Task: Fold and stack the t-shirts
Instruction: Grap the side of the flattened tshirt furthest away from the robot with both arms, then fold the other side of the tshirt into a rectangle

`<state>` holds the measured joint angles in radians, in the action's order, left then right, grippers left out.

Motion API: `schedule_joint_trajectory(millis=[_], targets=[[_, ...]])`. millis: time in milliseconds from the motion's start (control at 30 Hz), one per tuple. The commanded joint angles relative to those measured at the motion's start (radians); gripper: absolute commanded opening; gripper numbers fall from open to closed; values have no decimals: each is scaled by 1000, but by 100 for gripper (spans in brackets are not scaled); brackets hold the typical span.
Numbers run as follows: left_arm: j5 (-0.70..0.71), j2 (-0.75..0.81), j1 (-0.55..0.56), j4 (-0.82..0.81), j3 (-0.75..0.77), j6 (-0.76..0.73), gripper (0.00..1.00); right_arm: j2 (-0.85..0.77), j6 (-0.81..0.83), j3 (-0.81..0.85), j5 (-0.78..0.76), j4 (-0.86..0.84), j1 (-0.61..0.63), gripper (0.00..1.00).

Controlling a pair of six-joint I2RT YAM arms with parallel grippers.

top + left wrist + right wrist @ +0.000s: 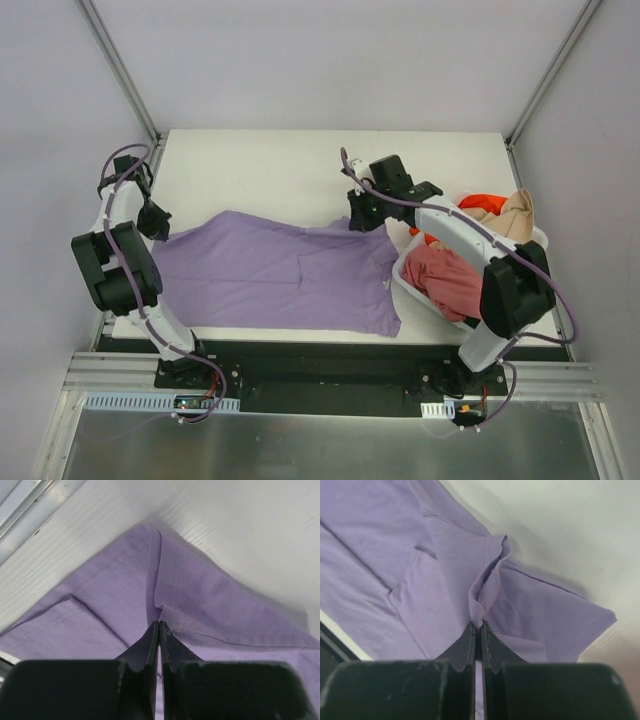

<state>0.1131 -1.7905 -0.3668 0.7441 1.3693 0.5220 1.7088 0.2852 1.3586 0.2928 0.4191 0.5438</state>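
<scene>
A lavender purple t-shirt (270, 275) lies spread across the white table. My left gripper (158, 226) is shut on its far left edge; in the left wrist view the fingertips (159, 625) pinch a fold of the purple cloth (200, 600). My right gripper (362, 222) is shut on the shirt's far right corner; in the right wrist view the jaws (478, 625) pinch a bunched fold of the cloth (470, 565). Orange-red (480, 203), beige (515, 215) and dusty pink (445, 280) shirts lie in the basket. A dark green shirt is not in view.
A white plastic basket (408, 278) stands at the table's right side, touching the purple shirt's right edge. The table (290, 160) extends behind the shirt. Grey walls and metal frame posts enclose the table on three sides.
</scene>
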Motion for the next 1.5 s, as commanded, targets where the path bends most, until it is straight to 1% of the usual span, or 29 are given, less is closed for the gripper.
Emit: schedule_joint_trajectory(millis=[0,233,600,933,1100,1233,1267,1367,1400,1433,1467], targets=[[45,152,-32,-46,-91,26,0,-145,20,-84,-24,-2,47,1],[33,189,-78,-68,-144,38,0,-254,-49,-234,-70,-16,120,0],[23,272,-135,-157,-282,56,0,-348,-46,-300,-119,84,174,0],[-30,261,-204,-161,-228,64,0,-357,15,-300,-96,170,231,0],[-30,230,-219,-167,-240,64,0,-327,46,-302,-104,198,263,0],[-32,214,-221,-167,-254,65,0,-290,63,-312,-119,213,286,2],[-24,212,-222,-169,-257,65,0,-284,68,-312,-118,216,294,4],[9,212,-222,-167,-265,70,0,-264,71,-306,-98,247,329,15],[26,214,-224,-166,-265,75,5,-258,68,-308,-89,259,347,19],[31,217,-236,-160,-260,82,20,-255,57,-308,-72,274,367,25],[36,226,-248,-152,-260,93,28,-256,46,-312,-52,294,390,31]])
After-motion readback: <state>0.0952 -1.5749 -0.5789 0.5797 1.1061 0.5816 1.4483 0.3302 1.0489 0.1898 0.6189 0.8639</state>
